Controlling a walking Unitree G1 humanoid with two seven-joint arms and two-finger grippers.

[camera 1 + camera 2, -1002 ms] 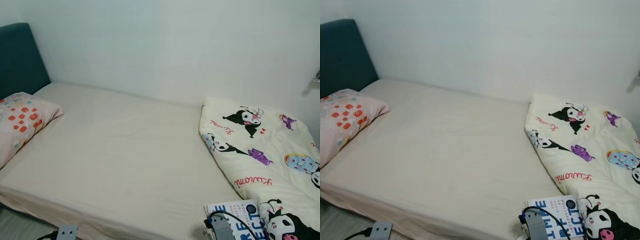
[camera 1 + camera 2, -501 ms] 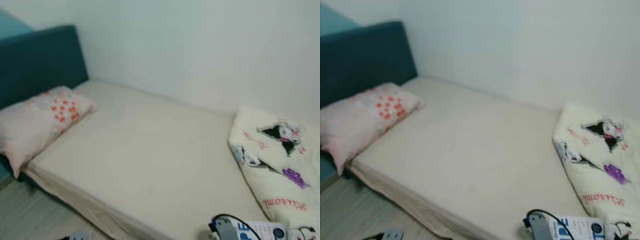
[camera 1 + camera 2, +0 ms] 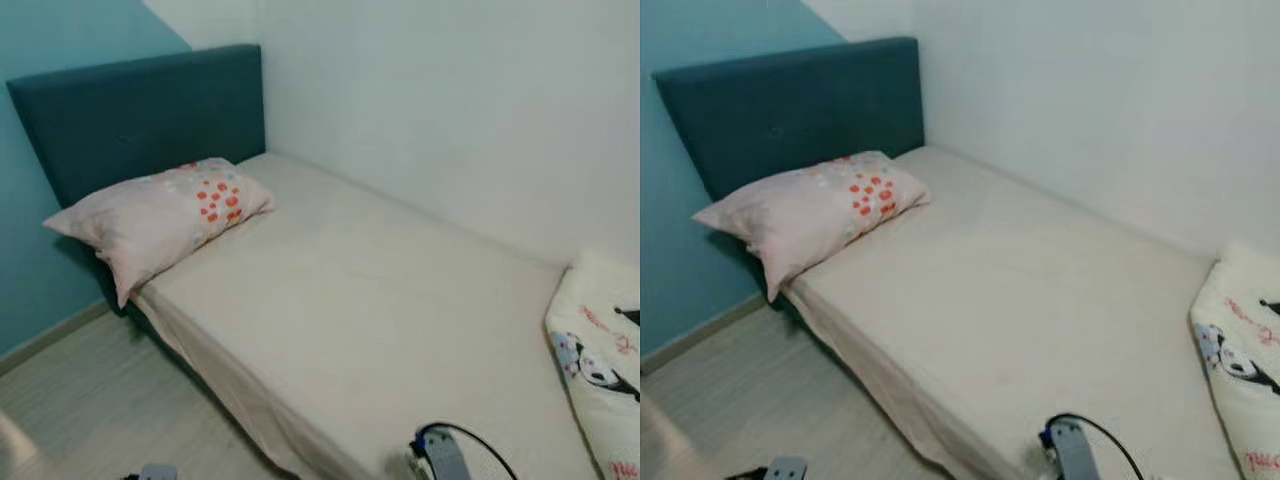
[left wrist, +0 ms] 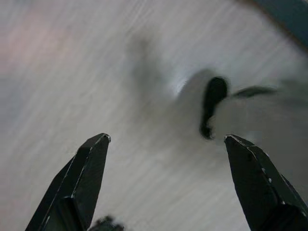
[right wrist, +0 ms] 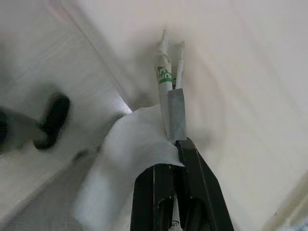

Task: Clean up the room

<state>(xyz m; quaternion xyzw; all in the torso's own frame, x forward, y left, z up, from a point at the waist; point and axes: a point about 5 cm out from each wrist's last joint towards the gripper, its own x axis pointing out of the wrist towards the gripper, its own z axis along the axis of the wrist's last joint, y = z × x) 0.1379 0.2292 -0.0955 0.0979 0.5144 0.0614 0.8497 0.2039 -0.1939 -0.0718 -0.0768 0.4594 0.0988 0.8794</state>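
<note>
While clamped, white wrapper (image 5: 166,91) with green lettering

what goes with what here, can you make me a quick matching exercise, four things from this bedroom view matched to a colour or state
Things:
1. headboard
2. pillow
3. left gripper
4. right gripper

Colour or state:
a. shut on a wrapper with a white tissue
b. pink with red-orange spots
c. open, above the wood-look floor
d. dark teal

Pairs: 1-d, 2-b, 3-c, 4-a
</note>
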